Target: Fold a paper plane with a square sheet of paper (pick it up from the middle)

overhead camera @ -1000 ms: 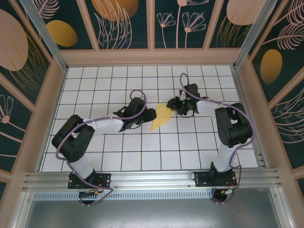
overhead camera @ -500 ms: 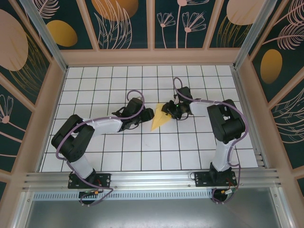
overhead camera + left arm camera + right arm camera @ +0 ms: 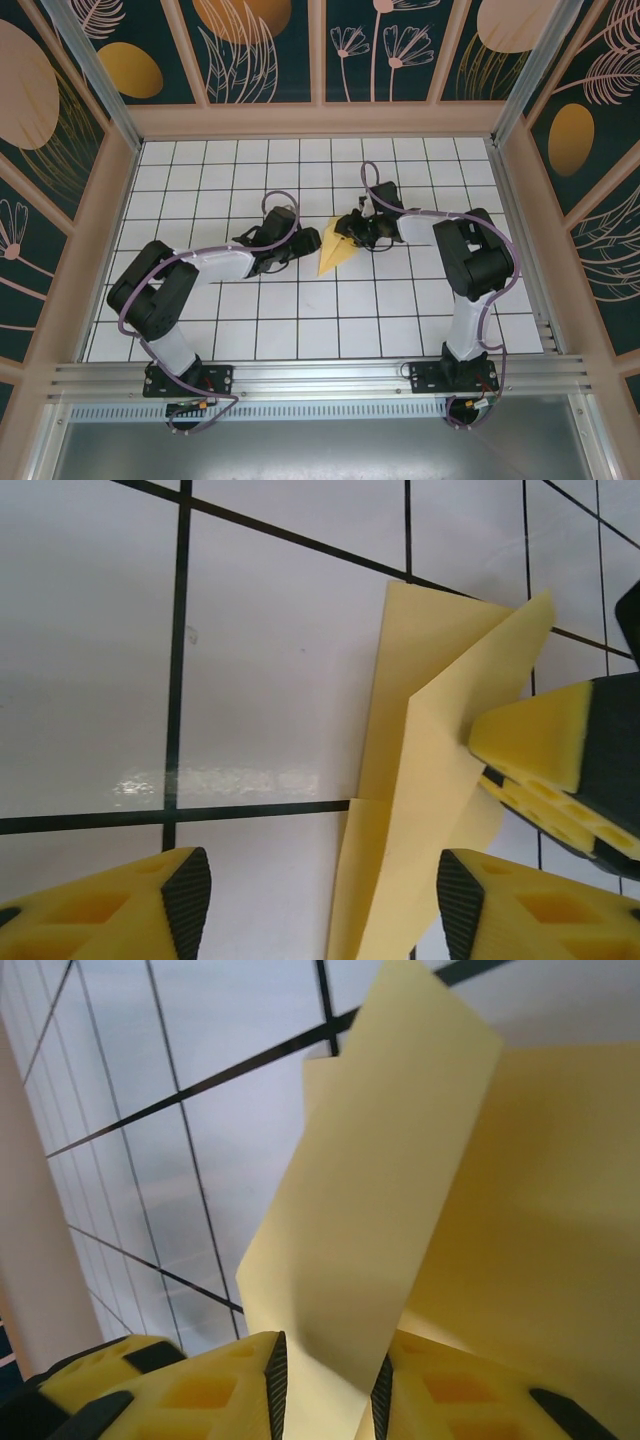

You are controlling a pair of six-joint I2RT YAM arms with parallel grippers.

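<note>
The yellow sheet (image 3: 333, 250), creased into a partly folded wedge, lies on the white gridded table (image 3: 90, 680) between the two grippers, with one flap lifted off the surface. The right gripper (image 3: 326, 1385) has its jaws narrow, and the raised flap runs straight down into the slot between them, so it reads as about to be pinched there. In the left wrist view the right gripper's yellow pads (image 3: 530, 742) are at the sheet's edge. The left gripper (image 3: 322, 905) stands with jaws wide and nothing in them. The folded body of the sheet lies in that gap, nearer the finger on the right of that view, flat below the fingertips. The paper looks very light and limp (the flap bows beyond the jaws), so it will likely slide on the glossy tiles and crumple if squeezed across an unsupported span. The foam pads should hold it with little force, but a tug from one jaw pair against the other could tear it or drag a crease out of line. The best hold, I judge, is on a doubled layer close to a crease, where it is stiffest, not on a loose single-ply corner.
</note>
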